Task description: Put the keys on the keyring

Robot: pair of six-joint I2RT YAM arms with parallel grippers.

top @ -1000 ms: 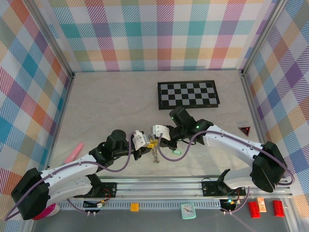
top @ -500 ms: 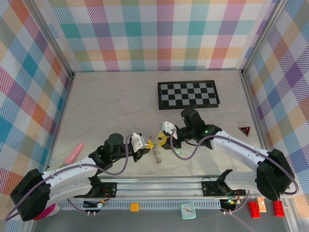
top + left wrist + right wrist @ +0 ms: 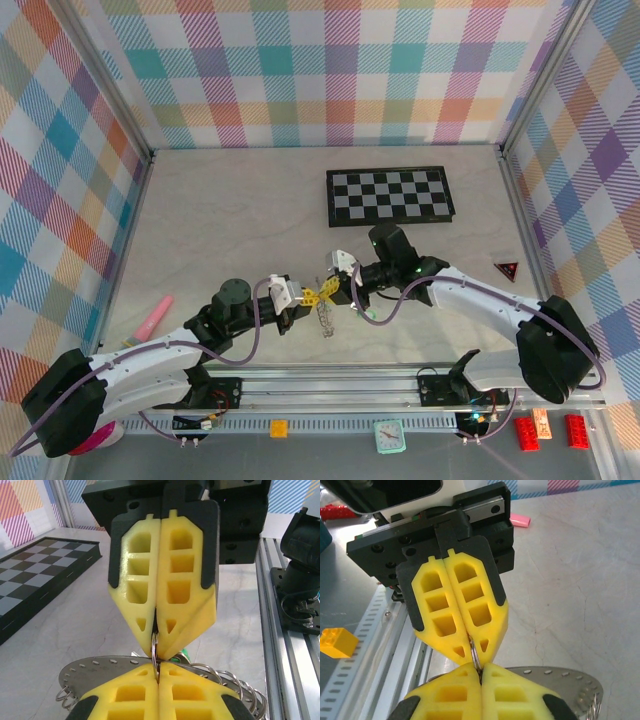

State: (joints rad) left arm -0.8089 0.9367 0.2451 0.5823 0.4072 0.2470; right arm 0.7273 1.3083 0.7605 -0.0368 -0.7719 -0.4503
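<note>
Green key (image 3: 185, 654) beyond keyring (image 3: 95, 670), visible from left wrist

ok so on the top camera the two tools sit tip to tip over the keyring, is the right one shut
observer: Yes. The left wrist view shows the right tool closed tight, with no gap.
operator: what's between the tips
observer: A thin silver loop. The left tool, also shut, pinches the same one.
operator: and the rest of the ring
observer: The keyring is a flat grey plate right beside the tips. It has small holes round its rim with more wire loops hooked there.
</note>
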